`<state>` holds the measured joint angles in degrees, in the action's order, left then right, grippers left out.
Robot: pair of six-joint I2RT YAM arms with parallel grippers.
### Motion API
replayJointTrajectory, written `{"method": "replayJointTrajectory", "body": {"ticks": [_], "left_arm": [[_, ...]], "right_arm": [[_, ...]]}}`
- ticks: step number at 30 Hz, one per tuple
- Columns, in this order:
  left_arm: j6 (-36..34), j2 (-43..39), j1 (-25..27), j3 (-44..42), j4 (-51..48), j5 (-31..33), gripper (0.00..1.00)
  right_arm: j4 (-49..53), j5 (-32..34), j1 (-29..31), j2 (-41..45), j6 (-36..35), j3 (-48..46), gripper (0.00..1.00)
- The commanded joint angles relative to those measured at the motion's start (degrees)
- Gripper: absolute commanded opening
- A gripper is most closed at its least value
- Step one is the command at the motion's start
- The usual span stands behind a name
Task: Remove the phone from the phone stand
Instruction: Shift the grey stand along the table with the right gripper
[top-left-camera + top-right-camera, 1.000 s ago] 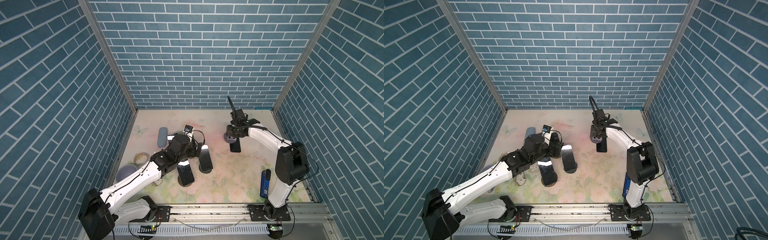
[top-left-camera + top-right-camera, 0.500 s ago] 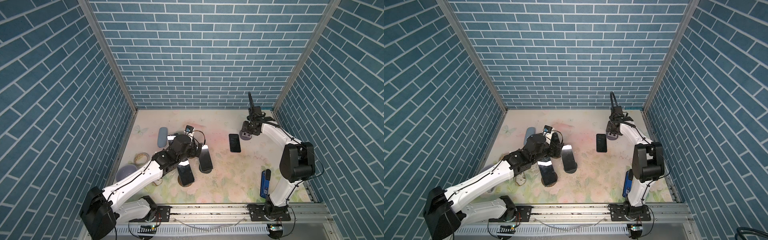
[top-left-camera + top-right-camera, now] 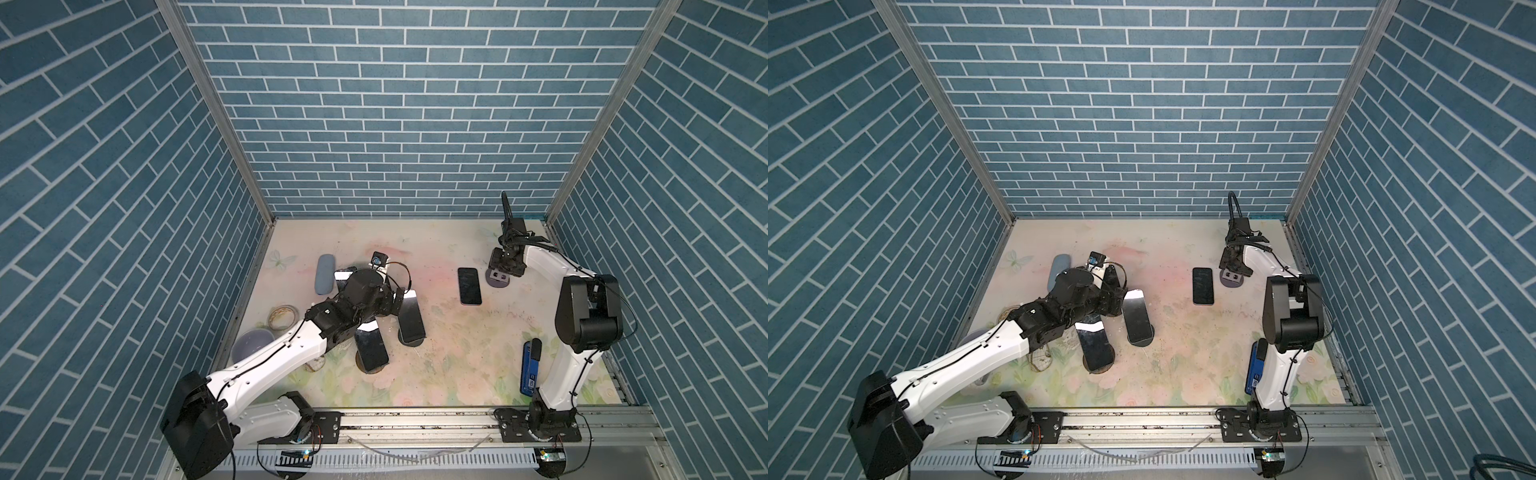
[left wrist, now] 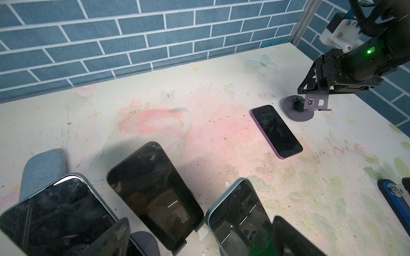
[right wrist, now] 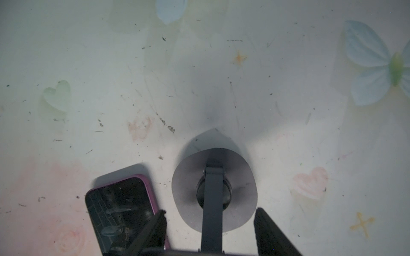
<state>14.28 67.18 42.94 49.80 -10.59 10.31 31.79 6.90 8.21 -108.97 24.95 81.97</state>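
A purple-cased phone (image 3: pixel 469 286) (image 3: pixel 1203 286) lies flat, screen up, on the floral mat in both top views; it also shows in the wrist views (image 4: pixel 277 131) (image 5: pixel 121 210). Just to its right stands the grey phone stand (image 3: pixel 498 277) (image 3: pixel 1233 277) (image 5: pixel 214 188), its round base on the mat and no phone on it. My right gripper (image 3: pixel 505 266) (image 5: pixel 210 211) is shut on the stand's top plate (image 4: pixel 316 103). My left gripper (image 3: pixel 392 301) (image 4: pixel 202 239) hangs open over other phones at the left, holding nothing.
Three dark phones (image 4: pixel 55 210) (image 4: pixel 153 195) (image 4: pixel 239 217) lean on stands under my left gripper. A grey-blue case (image 3: pixel 324 274), a tape roll (image 3: pixel 282 316) and a bowl (image 3: pixel 251 347) sit by the left wall. A blue stapler lies near the right arm's base.
My right gripper has carried the stand to the right, away from the purple-cased phone, which stays flat on the mat. The left arm has barely moved.
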Motion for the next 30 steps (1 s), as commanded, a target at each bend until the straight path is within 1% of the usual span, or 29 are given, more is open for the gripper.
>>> {"method": "replayJointTrajectory", "body": {"ticks": [1, 3, 11, 13, 15, 17, 18, 20, 25, 30], "left_arm": [[-0.6, 0.5, 0.3, 1.0, -0.3, 0.4, 1.0], [-0.6, 0.6, 0.3, 1.0, -0.1, 0.5, 1.0], [-0.7, 0.6, 0.3, 0.7, 0.4, 1.0, 1.0], [-0.3, 0.5, 0.3, 0.2, 1.4, 1.0, 1.0], [0.4, 0.1, 0.3, -0.5, 2.7, 1.1, 1.0], [1.6, -0.3, 0.3, -0.9, 3.5, 1.8, 1.0], [1.9, -0.3, 0.3, -1.0, 3.6, 2.3, 1.0], [2.3, -0.4, 0.3, -0.9, 3.4, 3.5, 1.0], [2.5, -0.4, 0.3, -0.9, 2.5, 4.3, 1.0], [2.4, 0.0, 0.3, 0.7, -2.6, 7.0, 1.0]], "right_arm": [[-0.5, 1.3, -0.4, -1.6, -1.7, -0.6, 0.41], [-0.4, 1.3, -0.5, -2.2, -1.7, -0.4, 0.42], [0.7, 0.9, -0.5, -4.0, -1.5, 0.4, 0.56], [0.8, 0.9, -0.6, -3.9, -1.5, 0.5, 0.62], [0.8, 1.0, -0.6, -3.4, -1.4, 0.4, 0.7], [0.7, 1.2, -0.6, -2.6, -1.3, 0.2, 0.81], [0.7, 1.2, -0.6, -2.3, -1.4, 0.2, 0.83], [1.0, 1.5, -0.6, -1.4, -1.5, 0.3, 0.85], [1.2, 2.1, -0.6, 1.8, -1.7, 0.3, 0.86], [1.0, 1.8, -0.4, 6.0, -1.6, -0.9, 0.87]]}}
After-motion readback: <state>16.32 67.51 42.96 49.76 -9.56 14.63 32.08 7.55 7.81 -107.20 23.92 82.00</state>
